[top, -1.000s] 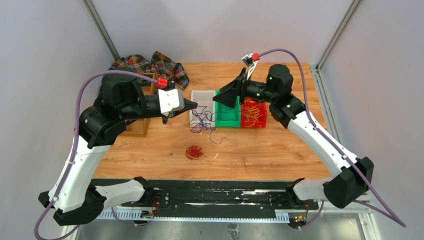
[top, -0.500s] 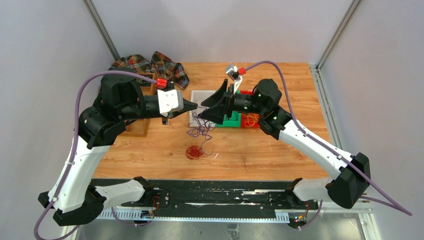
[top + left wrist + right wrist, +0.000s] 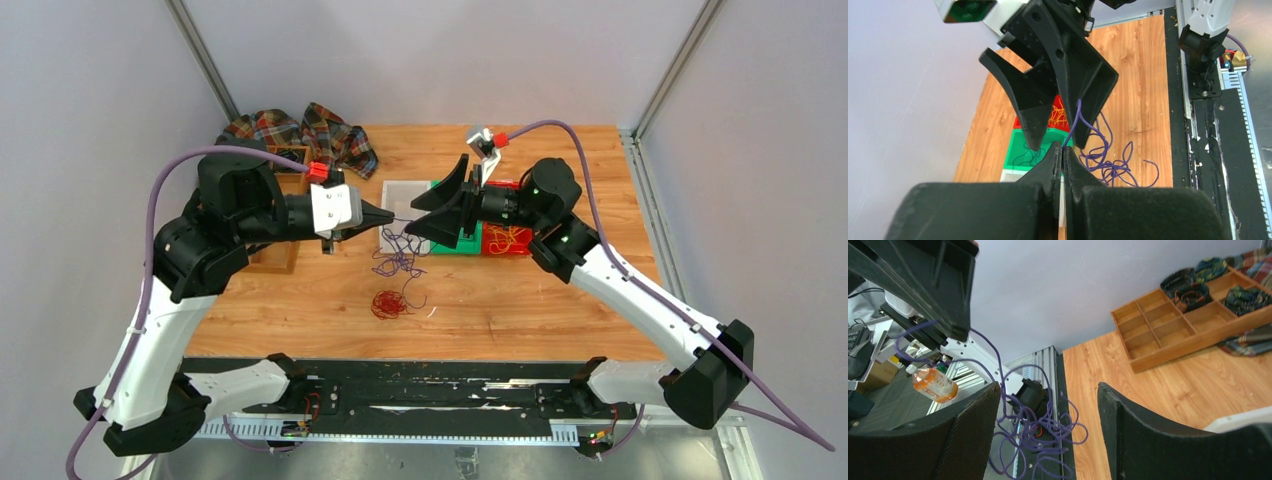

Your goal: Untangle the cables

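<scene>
My left gripper [image 3: 388,214] is shut on one strand of a thin purple cable tangle [image 3: 399,259], which hangs from it above the table. In the left wrist view its fingertips [image 3: 1063,151] pinch that strand, and the loops [image 3: 1108,161] dangle below. My right gripper [image 3: 428,207] faces it, open, and its fingers [image 3: 1088,85] straddle the raised strand just beyond my left tips. The right wrist view shows the tangle [image 3: 1040,427] between its spread fingers [image 3: 973,425], touching neither. A red cable clump [image 3: 388,303] lies on the table.
A clear bin [image 3: 405,190], a green bin [image 3: 462,240] and a red bin [image 3: 520,248] holding yellow-orange strands stand in a row behind the grippers. A wooden compartment tray [image 3: 1173,335] and a plaid cloth [image 3: 300,130] are at the back left.
My right gripper moved a little closer to my left gripper's tips, staying open. The left gripper kept its hold on the purple strand and barely moved.
</scene>
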`<state>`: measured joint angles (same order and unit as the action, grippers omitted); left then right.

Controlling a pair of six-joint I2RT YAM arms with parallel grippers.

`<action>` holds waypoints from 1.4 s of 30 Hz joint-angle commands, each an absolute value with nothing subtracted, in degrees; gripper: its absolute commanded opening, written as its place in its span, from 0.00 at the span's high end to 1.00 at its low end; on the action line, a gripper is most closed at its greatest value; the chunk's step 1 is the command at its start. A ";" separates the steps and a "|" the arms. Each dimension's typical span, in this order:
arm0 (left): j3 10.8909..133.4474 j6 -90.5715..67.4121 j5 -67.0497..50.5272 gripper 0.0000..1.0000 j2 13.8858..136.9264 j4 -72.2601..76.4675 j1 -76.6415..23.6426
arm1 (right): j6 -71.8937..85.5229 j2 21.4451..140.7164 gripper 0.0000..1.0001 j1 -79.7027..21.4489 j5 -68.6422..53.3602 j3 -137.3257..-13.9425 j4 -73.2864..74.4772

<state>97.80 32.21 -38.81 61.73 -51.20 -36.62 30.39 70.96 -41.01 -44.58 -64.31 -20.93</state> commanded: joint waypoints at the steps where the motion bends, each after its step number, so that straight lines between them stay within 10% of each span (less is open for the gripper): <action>1: 97.26 32.02 -40.78 1.00 60.74 -50.60 -37.17 | 30.60 71.92 0.30 -40.19 -46.34 -68.95 -21.76; 26: 100.11 31.35 -40.86 1.00 62.16 -50.59 -37.62 | 33.50 79.89 0.32 -49.10 -49.79 -73.04 -25.97; 42: 106.16 28.76 -42.52 1.00 63.46 -50.50 -37.62 | 31.05 82.46 0.51 -48.56 -37.69 -65.42 -25.23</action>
